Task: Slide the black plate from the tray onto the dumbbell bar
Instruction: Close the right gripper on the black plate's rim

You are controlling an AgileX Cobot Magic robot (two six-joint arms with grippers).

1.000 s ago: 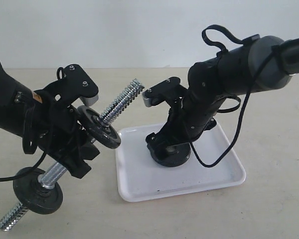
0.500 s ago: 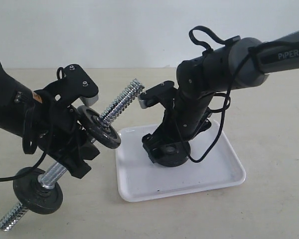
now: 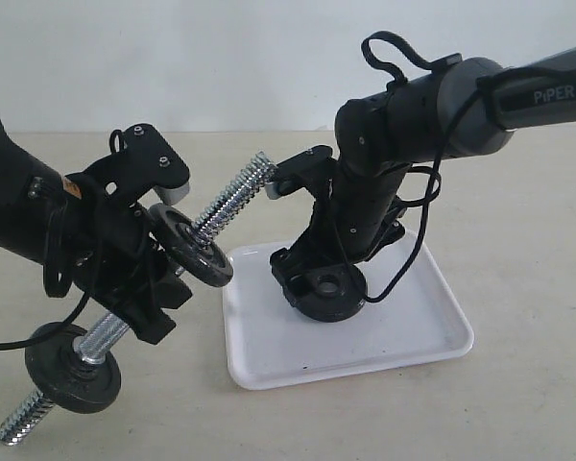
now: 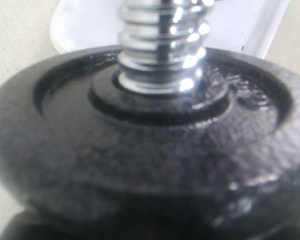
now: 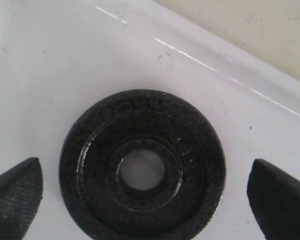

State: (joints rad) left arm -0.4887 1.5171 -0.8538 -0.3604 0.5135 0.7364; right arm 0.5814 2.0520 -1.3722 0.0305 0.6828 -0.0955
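The black plate lies flat on the white tray, centre hole up. My right gripper hangs just above it, open, with one fingertip off each side of the rim and not touching. In the exterior view the plate sits in the tray under that gripper. My left gripper is shut on the dumbbell bar, held slanting with its threaded end towards the tray. In the left wrist view the bar passes through another black disc; my fingers are hidden.
One black disc sits on the bar just above my left gripper, and another near the bar's lower end by the table. The right arm's cable loops over the tray. The beige table surrounds the tray.
The right arm has swung leftwards and its wrist has shifted slightly left over the plate. The plate, the bar and the left arm have stayed put.
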